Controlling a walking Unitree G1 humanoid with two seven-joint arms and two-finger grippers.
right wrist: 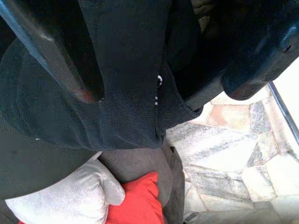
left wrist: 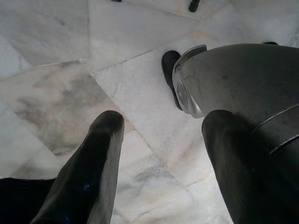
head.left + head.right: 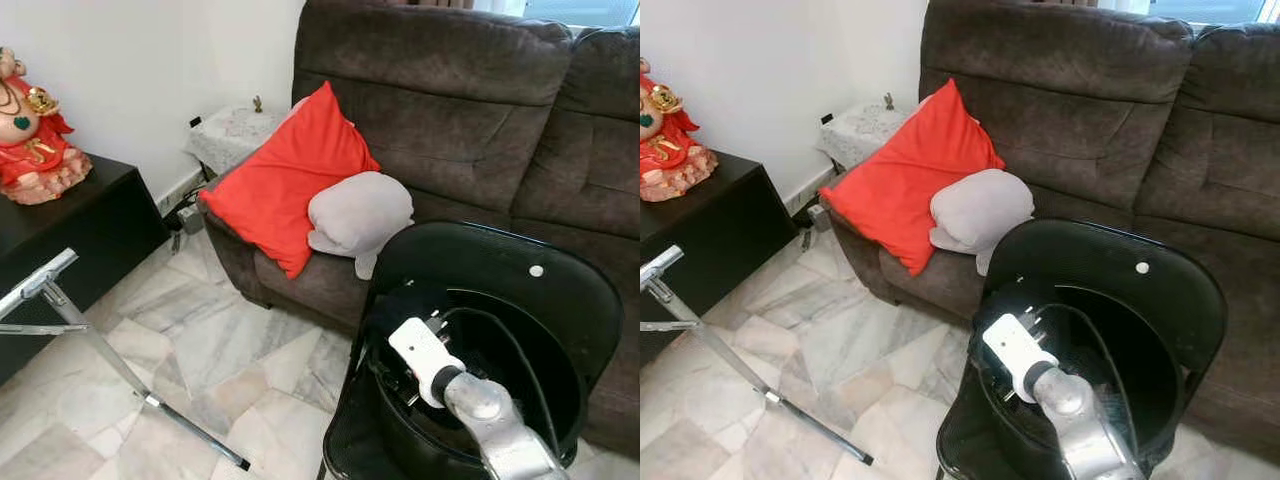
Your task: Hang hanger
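Two black fingers of the right hand stand apart over dark cloth, seemingly inside the black chair beside the sofa; the left hand hangs open above the floor.

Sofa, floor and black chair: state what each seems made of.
Sofa: brown suede-like fabric, matte and softly mottled. Floor: polished marble or marble-look tile, grey-veined, with visible joints. Black chair: probably moulded plastic, a smooth glossy shell with highlights along its rim.
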